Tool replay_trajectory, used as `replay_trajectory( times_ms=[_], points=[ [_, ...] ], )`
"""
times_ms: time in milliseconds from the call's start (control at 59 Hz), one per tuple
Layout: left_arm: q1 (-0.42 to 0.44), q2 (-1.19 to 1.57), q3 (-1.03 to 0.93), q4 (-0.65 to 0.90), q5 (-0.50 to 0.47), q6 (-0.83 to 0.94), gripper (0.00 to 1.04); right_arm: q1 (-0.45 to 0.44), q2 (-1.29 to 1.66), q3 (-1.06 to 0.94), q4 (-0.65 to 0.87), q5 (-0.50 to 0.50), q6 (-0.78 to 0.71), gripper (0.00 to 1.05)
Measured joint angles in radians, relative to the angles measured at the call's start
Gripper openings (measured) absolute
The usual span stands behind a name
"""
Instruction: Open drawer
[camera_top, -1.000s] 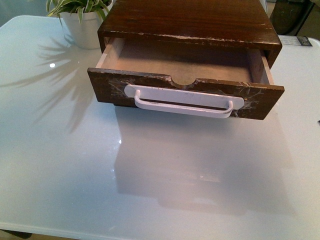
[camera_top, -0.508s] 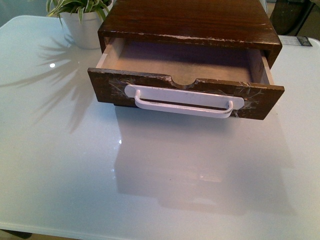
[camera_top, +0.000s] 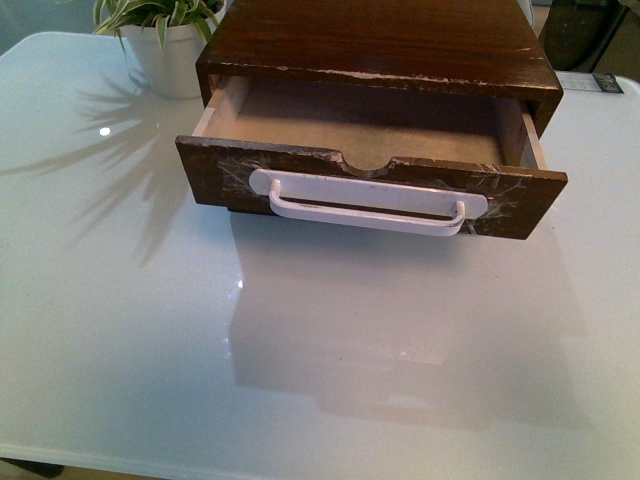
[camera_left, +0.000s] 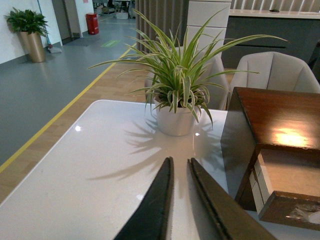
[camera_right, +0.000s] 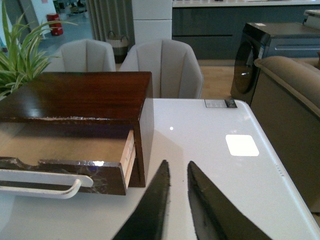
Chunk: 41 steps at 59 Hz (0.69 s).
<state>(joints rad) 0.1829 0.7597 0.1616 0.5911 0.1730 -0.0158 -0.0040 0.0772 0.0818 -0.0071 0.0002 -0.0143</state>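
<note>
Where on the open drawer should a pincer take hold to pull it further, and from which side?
Grip the white bar handle on the drawer front, coming from the robot's side. The bar stands off the front, leaving a gap behind it for one finger.

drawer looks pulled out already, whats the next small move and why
Probably none beyond holding both arms back: the drawer stands well out of its cabinet, pale inside showing, and neither the left gripper nor the right gripper touches the handle.
</note>
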Motion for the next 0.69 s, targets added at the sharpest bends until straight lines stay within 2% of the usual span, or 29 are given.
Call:
replay_trajectory(
  times_ms=[34, 51, 220, 271, 322, 695],
  points=[
    [-0.013, -0.024, -0.014, -0.008, -0.011, -0.001, 0.02, 0.000, -0.006, -0.003, 0.000, 0.000, 0.000, 0.04],
    [-0.019, -0.035, -0.020, -0.012, -0.017, 0.003, 0.02, 0.000, -0.008, -0.006, 0.000, 0.000, -0.002, 0.02],
    [-0.083, -0.166, -0.079, -0.085, -0.082, 0.005, 0.02, 0.000, -0.028, -0.032, 0.000, 0.000, 0.003, 0.02],
    [-0.146, -0.204, -0.091, -0.112, -0.161, 0.005, 0.02, 0.000, -0.043, -0.044, 0.003, 0.001, 0.003, 0.02],
    [-0.174, -0.235, -0.101, -0.131, -0.162, 0.006, 0.02, 0.000, -0.062, -0.058, 0.002, -0.001, 0.003, 0.02],
    [-0.180, -0.392, -0.148, -0.223, -0.173, 0.008, 0.02, 0.000, -0.071, -0.058, 0.006, 0.000, 0.004, 0.02]
  ],
)
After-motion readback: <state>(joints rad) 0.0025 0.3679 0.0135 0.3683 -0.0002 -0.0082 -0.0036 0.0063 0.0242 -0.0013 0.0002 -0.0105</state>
